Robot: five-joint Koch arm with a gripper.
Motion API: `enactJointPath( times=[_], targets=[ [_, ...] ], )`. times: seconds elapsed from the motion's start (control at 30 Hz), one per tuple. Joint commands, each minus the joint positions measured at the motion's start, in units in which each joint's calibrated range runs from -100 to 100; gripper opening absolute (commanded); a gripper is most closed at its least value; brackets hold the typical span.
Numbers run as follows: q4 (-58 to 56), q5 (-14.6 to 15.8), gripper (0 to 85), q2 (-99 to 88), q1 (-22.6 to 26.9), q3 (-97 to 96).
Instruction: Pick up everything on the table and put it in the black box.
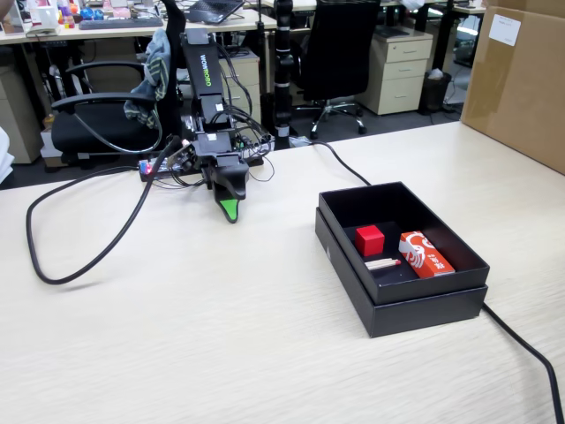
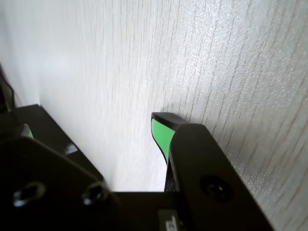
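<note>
A small red cube (image 1: pixel 370 239) rests on the floor of the black box (image 1: pixel 402 300), which sits nested in its lid on the right half of the table (image 1: pixel 221 336). My gripper (image 1: pixel 229 210) is far to the left of the box, on the folded arm, with its tip down at the tabletop. In the wrist view the gripper (image 2: pixel 94 133) is open. A green pad (image 2: pixel 161 134) shows on the right jaw and a sliver of green on the left one. Bare wood and part of the black box show between them.
In the box beside the cube lie a flat orange-red packet (image 1: pixel 425 253) and a small pale stick (image 1: pixel 382 263). A black cable (image 1: pixel 79 256) loops across the table's left side, and another cable (image 1: pixel 521 340) runs past the box. A brown carton (image 1: pixel 521 79) stands at the far right.
</note>
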Motion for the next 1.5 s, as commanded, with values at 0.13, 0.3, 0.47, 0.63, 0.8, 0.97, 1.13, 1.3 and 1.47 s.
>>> enactJointPath(
  times=[0.13,0.3,0.47,0.63,0.8,0.97,1.13,1.3,1.47],
  targets=[
    [3.45,-0.34,49.5,-0.28,0.1,-5.49],
    [2.24,-0.39,48.9,-0.16,0.0,-5.67],
    [2.24,-0.34,48.8,-0.05,0.0,-5.58],
    [2.24,-0.34,48.8,-0.05,0.0,-5.58],
    [2.24,-0.34,48.8,-0.05,0.0,-5.58],
    [2.24,-0.34,48.8,-0.05,0.0,-5.58],
    [2.24,-0.34,48.8,-0.05,0.05,-5.58],
    [2.24,-0.34,48.8,-0.05,0.05,-5.58],
    [2.24,-0.34,48.8,-0.05,0.0,-5.58]
  ],
)
